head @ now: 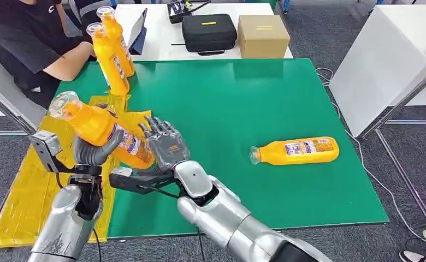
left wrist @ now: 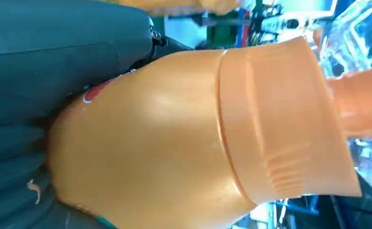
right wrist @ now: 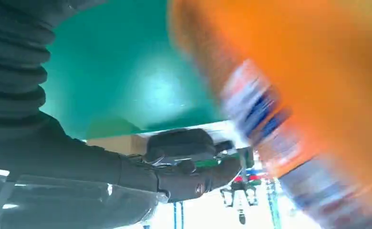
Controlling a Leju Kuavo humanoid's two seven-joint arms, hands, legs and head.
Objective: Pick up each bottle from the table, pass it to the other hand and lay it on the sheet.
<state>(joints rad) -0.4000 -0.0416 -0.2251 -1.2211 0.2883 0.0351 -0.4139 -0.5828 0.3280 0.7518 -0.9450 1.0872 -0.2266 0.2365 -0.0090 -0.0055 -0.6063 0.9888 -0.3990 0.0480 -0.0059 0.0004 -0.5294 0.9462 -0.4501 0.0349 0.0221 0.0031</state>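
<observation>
Look at your left hand (head: 93,153). It grips an orange bottle (head: 99,130) around its middle, with the thumb wrapped over the front. The bottle is up in the air and tilted, with its clear cap pointing up and away to the left. It hangs over the edge where the yellow sheet (head: 28,202) meets the green mat (head: 243,98). In the left wrist view you see the same bottle very close, pressed against the grey hand.

Your right hand (head: 164,143) is right beside the bottom end of that bottle. Its fingers are spread apart and point up, and it holds nothing. You cannot tell if the fingers touch the bottle. In the right wrist view the bottle's label is a blur just next to the hand.

A second bottle (head: 295,151) lies on its side on the green mat, well apart on the right. Two more bottles (head: 112,49) stand near the far left corner, next to a person's arm (head: 69,63).

Behind the mat there is a black case (head: 208,33) and a brown box (head: 262,35).
</observation>
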